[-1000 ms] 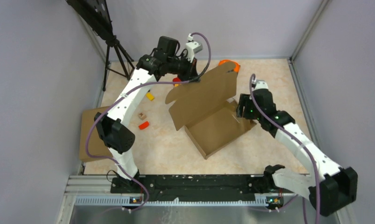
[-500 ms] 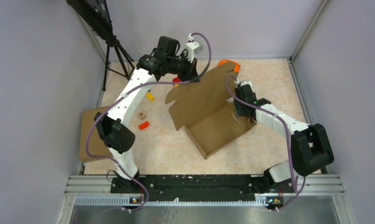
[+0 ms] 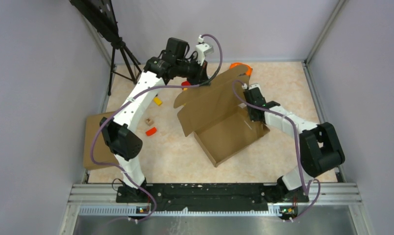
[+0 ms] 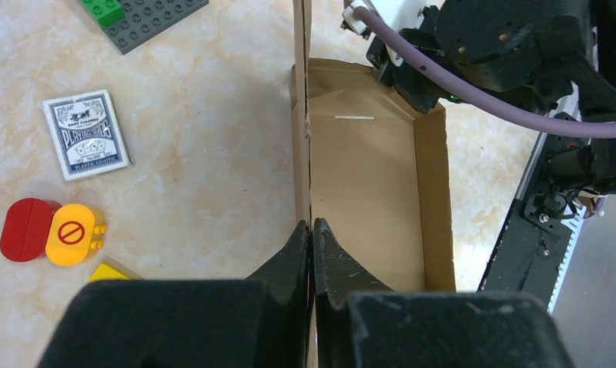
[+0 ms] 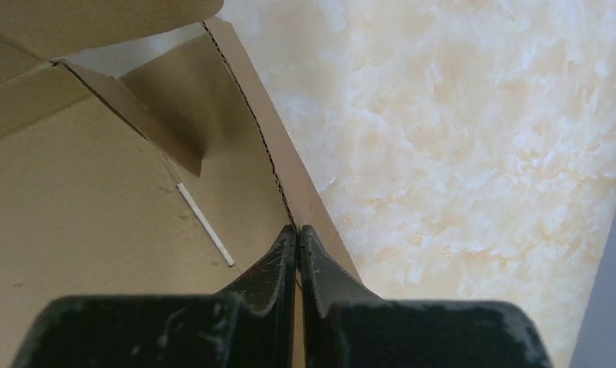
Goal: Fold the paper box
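R claw [image 5: 298, 228] moved in, pinching paper box [image 3: 229, 134] side wall.

Left arm [image 3: 136, 100] stretched far forward, left gripper [image 4: 311, 224] with fingers pinched tight on an upright panel of the paper box [image 4: 366, 199], right arm [image 3: 289, 123] folded at the elbow, right gripper [image 5: 298, 228] clamped over a wall edge between its tips

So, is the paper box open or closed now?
The paper box is open: its lid flap stands up, pinched by the left gripper, and the inside of the box shows from above.
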